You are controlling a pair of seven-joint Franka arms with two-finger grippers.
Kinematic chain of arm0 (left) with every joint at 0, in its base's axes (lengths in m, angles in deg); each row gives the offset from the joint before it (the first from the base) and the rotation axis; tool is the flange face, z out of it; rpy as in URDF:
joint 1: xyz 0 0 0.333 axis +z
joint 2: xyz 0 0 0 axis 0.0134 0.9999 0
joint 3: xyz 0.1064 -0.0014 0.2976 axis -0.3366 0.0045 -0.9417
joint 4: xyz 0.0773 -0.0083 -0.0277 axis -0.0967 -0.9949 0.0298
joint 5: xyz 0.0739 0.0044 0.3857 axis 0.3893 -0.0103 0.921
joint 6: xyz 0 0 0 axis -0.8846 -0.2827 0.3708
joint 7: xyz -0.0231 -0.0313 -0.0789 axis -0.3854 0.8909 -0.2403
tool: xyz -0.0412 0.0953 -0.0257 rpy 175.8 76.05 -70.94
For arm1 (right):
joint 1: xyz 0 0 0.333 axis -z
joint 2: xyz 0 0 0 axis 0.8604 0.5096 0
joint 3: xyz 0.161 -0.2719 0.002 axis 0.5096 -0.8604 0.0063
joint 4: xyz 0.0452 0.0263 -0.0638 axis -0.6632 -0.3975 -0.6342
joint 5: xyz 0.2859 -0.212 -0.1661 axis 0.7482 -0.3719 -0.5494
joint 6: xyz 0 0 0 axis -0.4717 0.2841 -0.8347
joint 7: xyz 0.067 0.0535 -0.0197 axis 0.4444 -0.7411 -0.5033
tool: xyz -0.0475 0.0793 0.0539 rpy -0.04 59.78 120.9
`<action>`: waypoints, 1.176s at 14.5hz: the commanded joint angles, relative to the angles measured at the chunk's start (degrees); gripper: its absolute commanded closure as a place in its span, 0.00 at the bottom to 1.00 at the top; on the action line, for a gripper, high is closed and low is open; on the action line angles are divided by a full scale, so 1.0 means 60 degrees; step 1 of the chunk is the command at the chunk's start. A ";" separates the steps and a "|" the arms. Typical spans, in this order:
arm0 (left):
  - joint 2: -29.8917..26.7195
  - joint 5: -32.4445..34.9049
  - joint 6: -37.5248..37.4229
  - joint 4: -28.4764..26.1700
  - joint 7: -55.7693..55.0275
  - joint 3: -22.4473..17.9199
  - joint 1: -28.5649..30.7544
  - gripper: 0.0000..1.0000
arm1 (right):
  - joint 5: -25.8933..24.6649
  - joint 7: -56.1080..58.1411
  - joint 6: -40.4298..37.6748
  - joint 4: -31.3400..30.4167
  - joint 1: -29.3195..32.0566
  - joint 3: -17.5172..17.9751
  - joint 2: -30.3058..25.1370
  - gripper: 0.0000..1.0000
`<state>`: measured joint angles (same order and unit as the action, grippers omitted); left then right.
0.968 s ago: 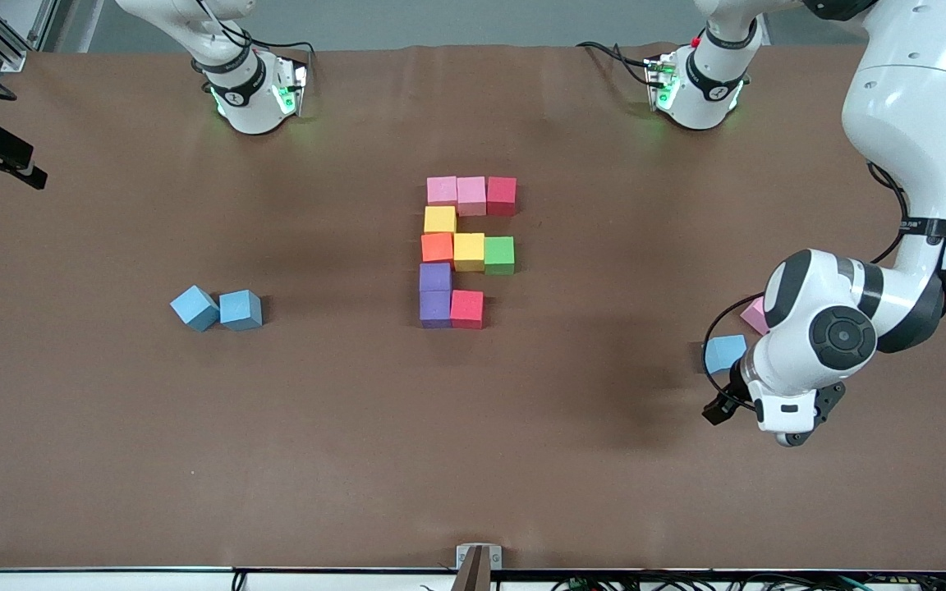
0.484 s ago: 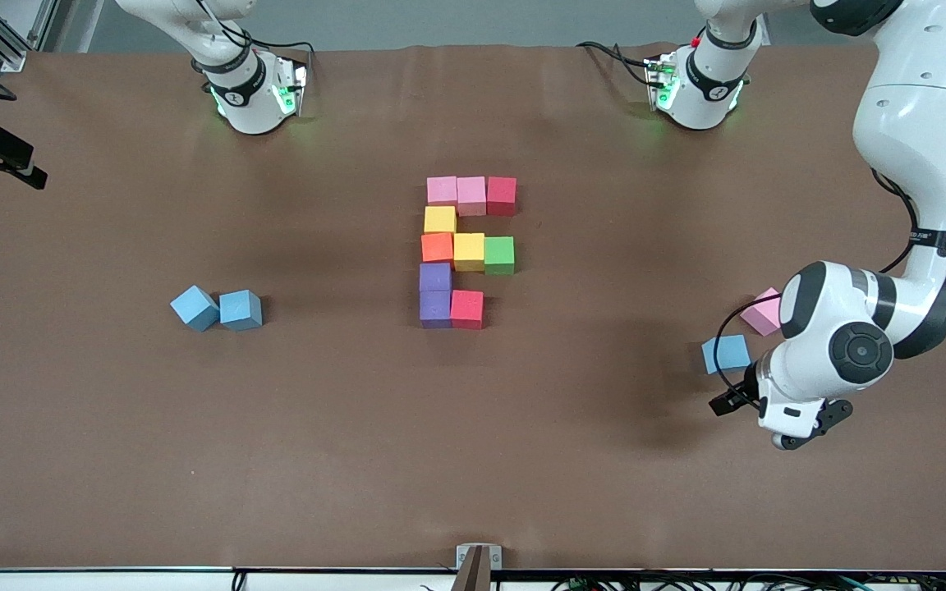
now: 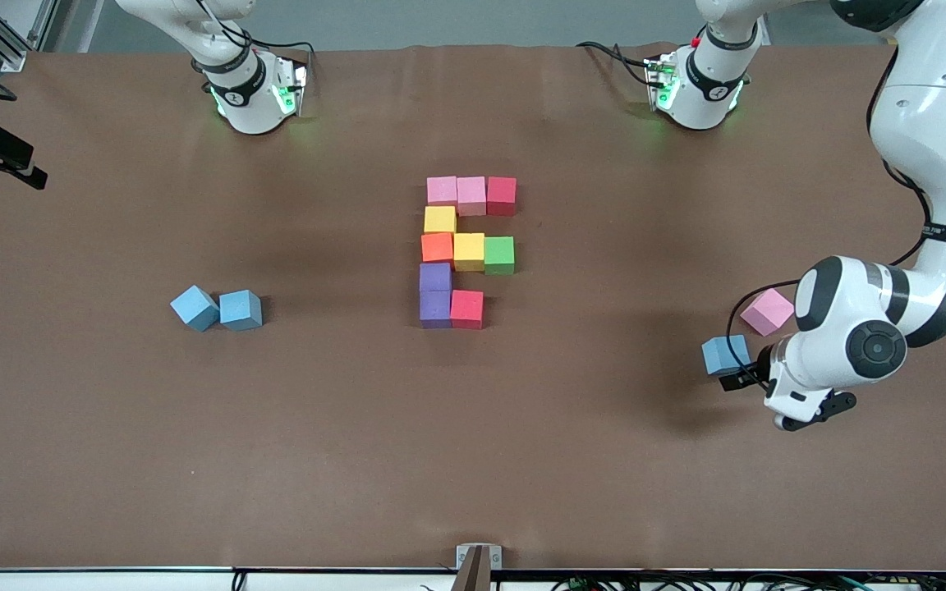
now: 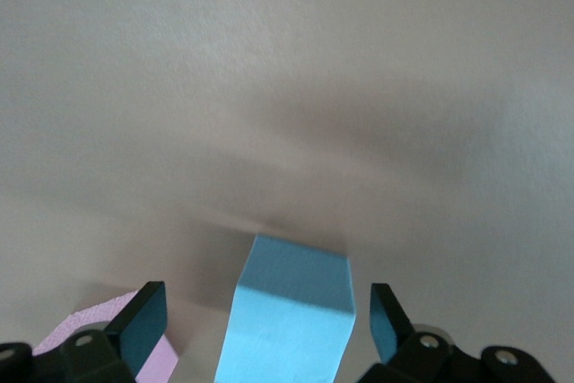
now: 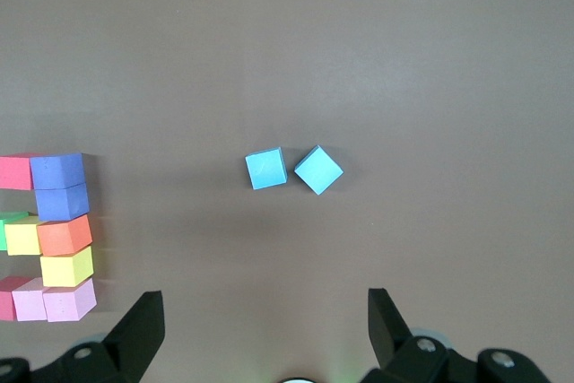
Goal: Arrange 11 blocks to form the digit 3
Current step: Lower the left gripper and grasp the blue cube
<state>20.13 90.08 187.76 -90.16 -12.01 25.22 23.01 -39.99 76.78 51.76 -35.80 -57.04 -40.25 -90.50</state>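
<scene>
The digit (image 3: 466, 252) sits mid-table with its long axis running from the robots' bases toward the front camera. It has 10 cubes: a bar of 2 pink and 1 red farthest from the camera, a yellow link (image 3: 439, 219), a bar of orange, yellow and green, a purple link (image 3: 434, 277), then a purple and a red (image 3: 466, 309) nearest the camera. The links run along the side toward the right arm's end, and the bars point toward the left arm's end. The last bar is 1 cube short.

The left arm reaches from its base out and down to the left arm's end of the table, elbow bent, wrist low. The left gripper (image 4: 260, 318) hangs over a light blue block (image 3: 723, 354) with its fingers (image 4: 143, 320) wide apart, 1 on each side of the block and not touching it. A pink block (image 3: 766, 311) lies near, a little farther from the camera, turned askew.

2 more blue blocks (image 3: 217, 309) lie close together toward the right arm's end, 1 rotated. The right gripper (image 5: 265, 329) waits high over the table, fingers spread, holding nothing; the front view shows that arm's base and, at the left edge, its fingers.

The left wrist view cuts off most of the pink block and the blue block's near end.
</scene>
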 commanded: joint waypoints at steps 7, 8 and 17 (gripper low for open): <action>-0.0363 0.0183 0.0968 -0.1376 0.1320 0.1162 0.1391 0.00 | -0.0107 0.0114 -0.0060 0.0159 0.0155 0.0119 0.0099 0.00; -0.0363 0.0183 0.1159 -0.1464 0.1452 0.1162 0.1391 0.00 | -0.0107 0.0114 -0.0060 0.0159 0.0155 0.0119 0.0099 0.00; 0.0046 0.0564 0.1453 -0.1450 0.1454 0.1133 0.1289 0.02 | -0.0107 0.0114 -0.0060 0.0159 0.0155 0.0119 0.0099 0.00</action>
<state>19.97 91.93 195.26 -98.49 -3.44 31.97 30.64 -39.99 76.78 51.76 -35.80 -57.04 -40.25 -90.48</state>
